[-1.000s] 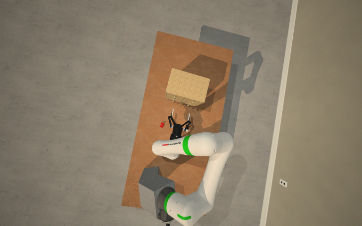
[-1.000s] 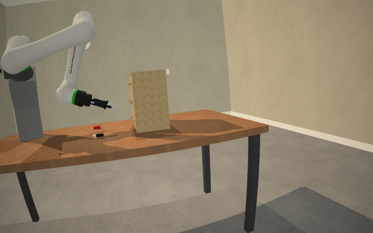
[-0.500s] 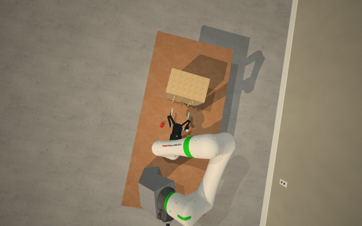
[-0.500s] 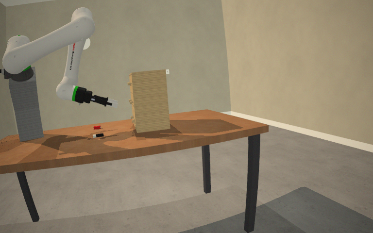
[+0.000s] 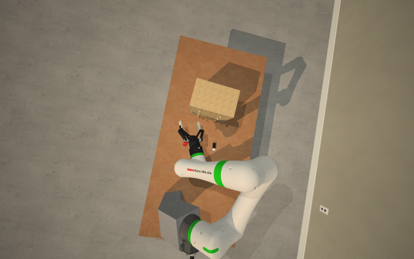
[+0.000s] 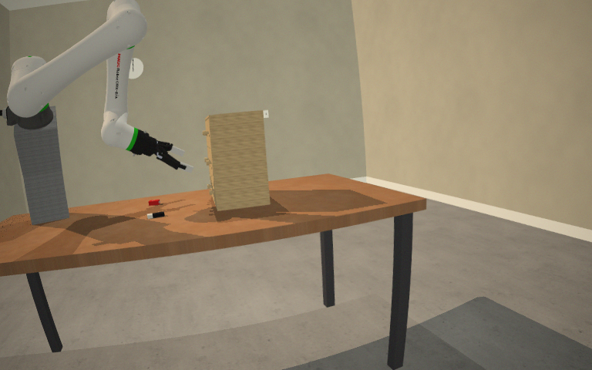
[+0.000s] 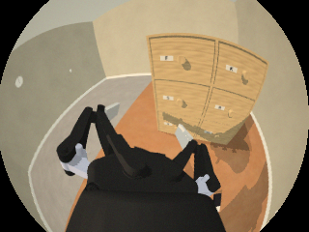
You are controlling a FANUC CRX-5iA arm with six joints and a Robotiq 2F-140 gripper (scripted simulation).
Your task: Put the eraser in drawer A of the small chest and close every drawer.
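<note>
Claw (image 5: 190, 123) (image 6: 188, 159) (image 7: 148, 119) is held wide and unloaded in mid-air, left of the chest (image 5: 215, 97) (image 6: 239, 161) (image 7: 185, 87) in the exterior view. Below it, toward the lower left of that frame, the black-and-white eraser (image 5: 214, 146) (image 6: 156, 215) is seen lying on the table (image 5: 186, 61) (image 6: 305, 222) (image 7: 140, 113), near a red object (image 5: 185, 143) (image 6: 153, 202).

tool (image 5: 190, 123) (image 6: 185, 159) (image 7: 148, 119) | shifted toward red object (image 5: 185, 143) (image 6: 153, 202) | rolled, fingers now at different heights
</note>
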